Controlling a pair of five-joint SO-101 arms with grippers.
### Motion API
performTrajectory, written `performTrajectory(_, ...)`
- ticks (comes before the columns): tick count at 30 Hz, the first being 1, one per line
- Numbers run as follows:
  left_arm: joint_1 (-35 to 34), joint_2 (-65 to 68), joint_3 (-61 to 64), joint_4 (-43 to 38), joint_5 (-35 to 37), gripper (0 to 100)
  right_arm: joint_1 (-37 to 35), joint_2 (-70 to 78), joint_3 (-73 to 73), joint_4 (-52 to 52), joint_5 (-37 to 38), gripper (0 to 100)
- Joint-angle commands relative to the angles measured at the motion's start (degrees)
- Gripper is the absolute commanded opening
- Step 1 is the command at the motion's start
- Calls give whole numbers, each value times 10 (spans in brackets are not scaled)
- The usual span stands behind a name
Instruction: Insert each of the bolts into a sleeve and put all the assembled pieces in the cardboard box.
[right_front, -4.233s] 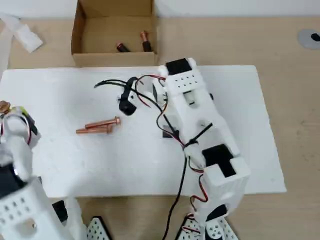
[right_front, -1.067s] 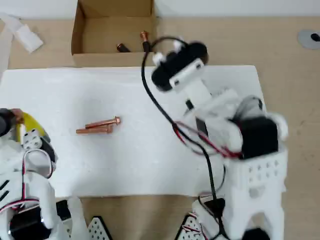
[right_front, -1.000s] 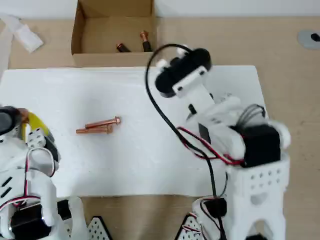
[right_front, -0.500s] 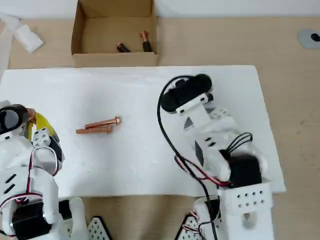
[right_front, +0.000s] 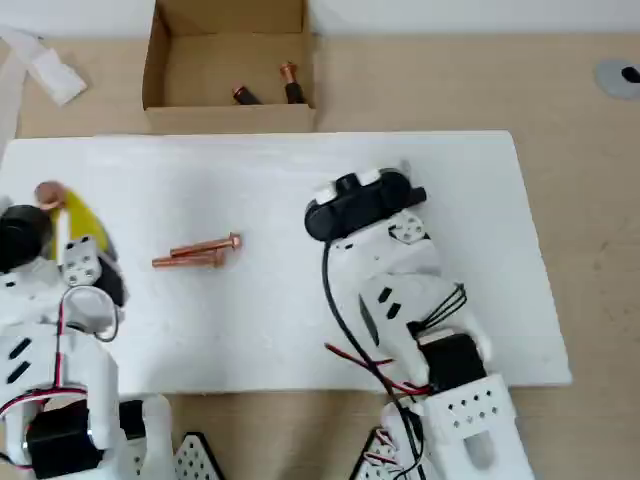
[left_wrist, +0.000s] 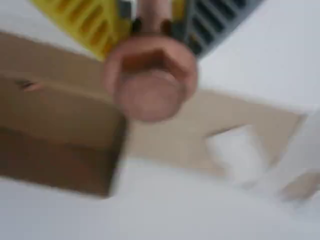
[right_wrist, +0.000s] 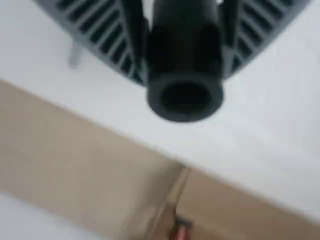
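**Both arms loaded; right arm drawn back a little**

The right arm has drawn back a little over the white sheet (right_front: 480, 180), and the left arm has pushed its load a little farther forward. We see the right gripper (right_wrist: 182, 22) clamped on a black sleeve (right_wrist: 185, 80), whose open bore sticks out past the jaws. The left gripper (left_wrist: 150, 17) pinches a copper bolt (left_wrist: 150, 82) by the shank, with the head out beyond the jaws. Well ahead of both pairs of jaws stands the cardboard box (right_front: 155, 80), with two finished pieces (right_front: 290, 82) lying inside it. Two loose bolts (right_front: 200, 247) lie close side by side on the sheet, between the two sets of jaws and nearer the left.
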Motion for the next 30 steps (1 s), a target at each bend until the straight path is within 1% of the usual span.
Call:
performTrajectory(1,100,0,-3,-48,-6,5,-10,-15,25,-99,-40,10)
performTrajectory(4,184,0,4,-86,-11,5,-19,-15,52,-150,-44,10)
performTrajectory(5,207,0,8,-98,-23,5,-26,-15,59,-162,-44,10)
performTrajectory(8,258,0,21,-130,-76,5,-51,-15,74,-173,-44,10)
performTrajectory(11,289,0,32,-156,-122,5,-72,-15,91,-171,-44,12)
performTrajectory(14,309,0,52,-190,-148,5,-78,-15,102,-171,-39,12)
performTrajectory(17,311,0,77,-234,-150,5,-79,-15,102,-171,-6,12)
performTrajectory(20,309,-1,91,-268,-148,5,-82,-15,102,-171,-4,13)
performTrajectory(24,311,-3,97,-282,-147,5,-79,-16,108,-183,0,10)
performTrajectory(27,319,-1,96,-283,-149,6,-78,-16,123,-222,16,10)
performTrajectory(30,338,-1,93,-283,-151,6,-79,-16,155,-313,49,10)
